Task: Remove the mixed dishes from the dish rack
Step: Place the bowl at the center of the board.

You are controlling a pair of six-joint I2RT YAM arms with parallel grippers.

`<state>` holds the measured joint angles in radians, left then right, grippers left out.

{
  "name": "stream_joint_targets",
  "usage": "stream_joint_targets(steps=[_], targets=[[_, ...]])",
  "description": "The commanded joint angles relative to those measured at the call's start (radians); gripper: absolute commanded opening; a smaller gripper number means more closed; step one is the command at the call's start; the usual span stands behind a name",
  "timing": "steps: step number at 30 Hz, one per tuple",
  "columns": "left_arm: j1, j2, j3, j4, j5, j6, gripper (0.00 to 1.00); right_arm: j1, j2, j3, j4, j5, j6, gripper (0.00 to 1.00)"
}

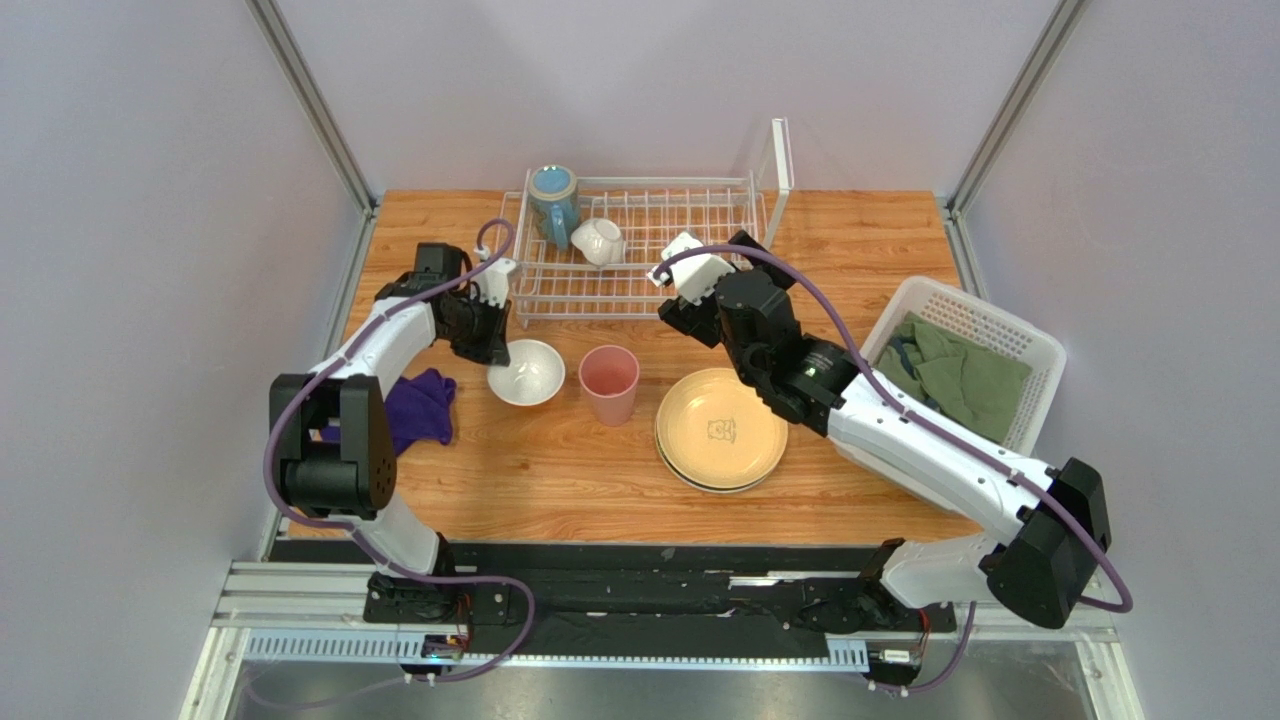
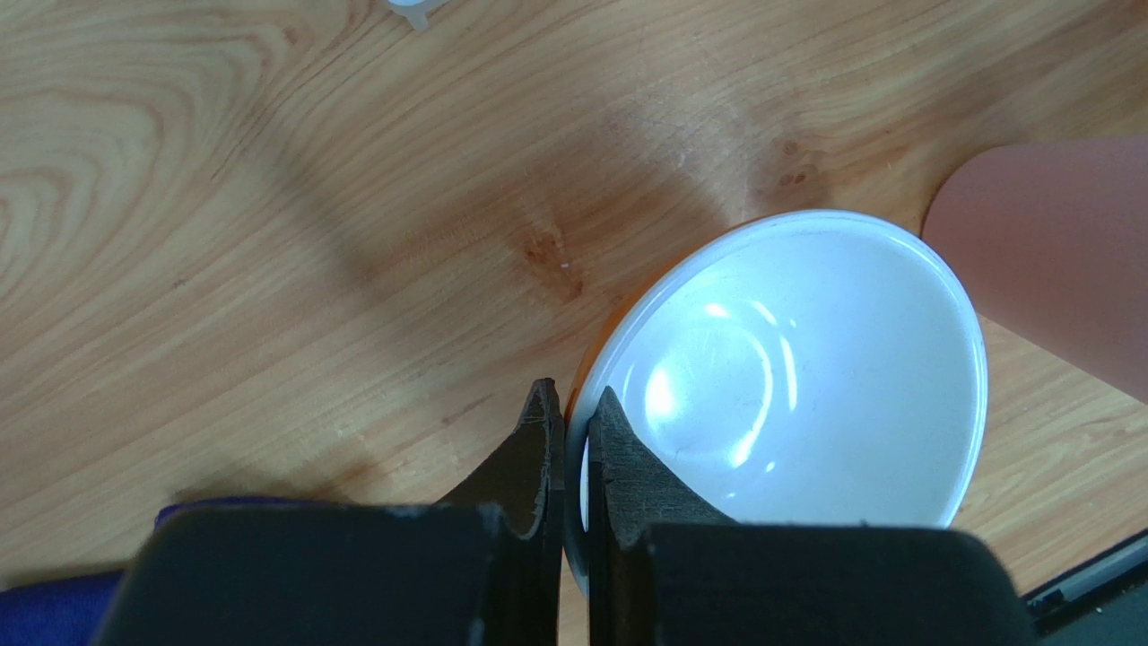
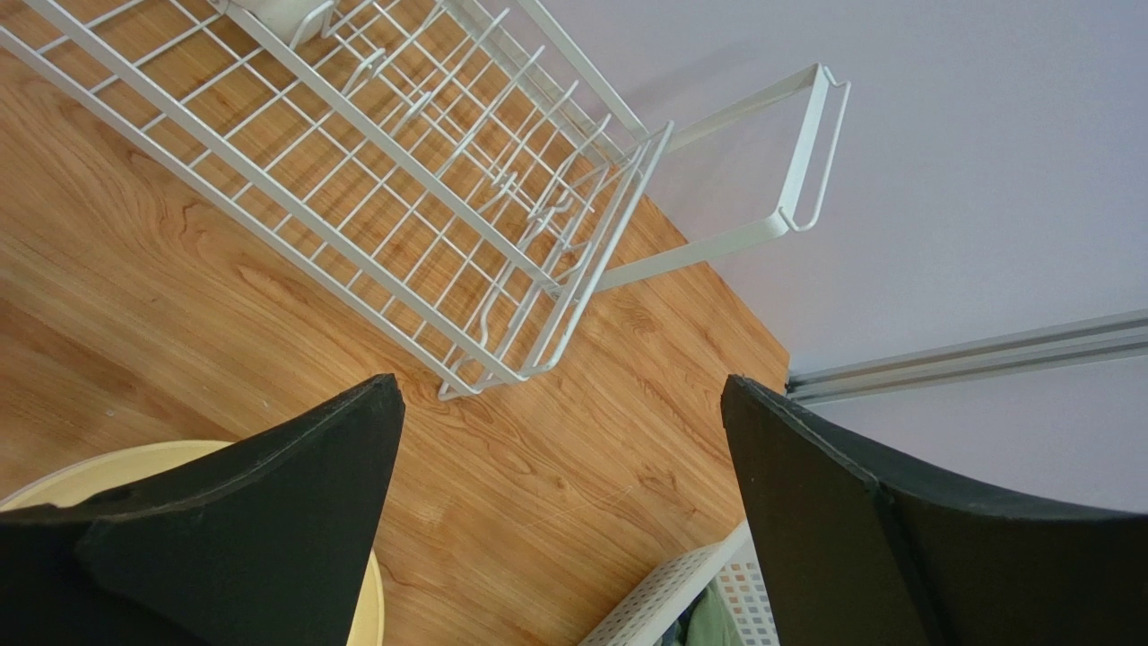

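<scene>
My left gripper (image 2: 573, 404) (image 1: 493, 339) is shut on the left rim of the orange bowl (image 2: 795, 364) (image 1: 526, 372), which is white inside with an orange edge outside; it sits low over the table in front of the dish rack (image 1: 601, 311) (image 3: 404, 175). A blue mug (image 1: 553, 203) and a small white bowl (image 1: 598, 240) lie in the rack's left part. The pink tumbler (image 1: 609, 383) (image 2: 1065, 256) stands right of the orange bowl. The cream-yellow plate (image 1: 721, 429) (image 3: 135, 464) tops a stack further right. My right gripper (image 1: 688, 285) (image 3: 559, 390) hangs open and empty by the rack's front right corner.
A purple cloth (image 1: 421, 408) (image 2: 54, 606) lies at the left, near my left arm. A white lattice basket (image 1: 984, 323) (image 3: 674, 592) with green cloths (image 1: 962, 375) stands at the right edge. The rack's tall upright panel (image 1: 781, 158) rises at its right end.
</scene>
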<state>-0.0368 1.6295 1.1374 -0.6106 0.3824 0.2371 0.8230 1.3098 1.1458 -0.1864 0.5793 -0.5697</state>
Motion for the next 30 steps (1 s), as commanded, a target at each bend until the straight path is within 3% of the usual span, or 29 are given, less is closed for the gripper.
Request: stream_joint_targets(steps=[1,15,25,30], targets=[[0.008,0.036,-0.001,0.072,0.013,-0.010,0.00,0.001,0.012,0.058,-0.002,-0.018,0.031,0.96],[0.008,0.082,-0.014,0.106,0.039,-0.013,0.01,-0.012,0.057,0.091,-0.022,-0.064,0.050,0.96],[0.008,0.058,-0.062,0.117,0.044,0.004,0.14,-0.041,0.131,0.173,-0.059,-0.117,0.077,0.96],[0.008,0.041,-0.073,0.120,0.038,0.008,0.26,-0.050,0.172,0.218,-0.074,-0.136,0.088,0.96]])
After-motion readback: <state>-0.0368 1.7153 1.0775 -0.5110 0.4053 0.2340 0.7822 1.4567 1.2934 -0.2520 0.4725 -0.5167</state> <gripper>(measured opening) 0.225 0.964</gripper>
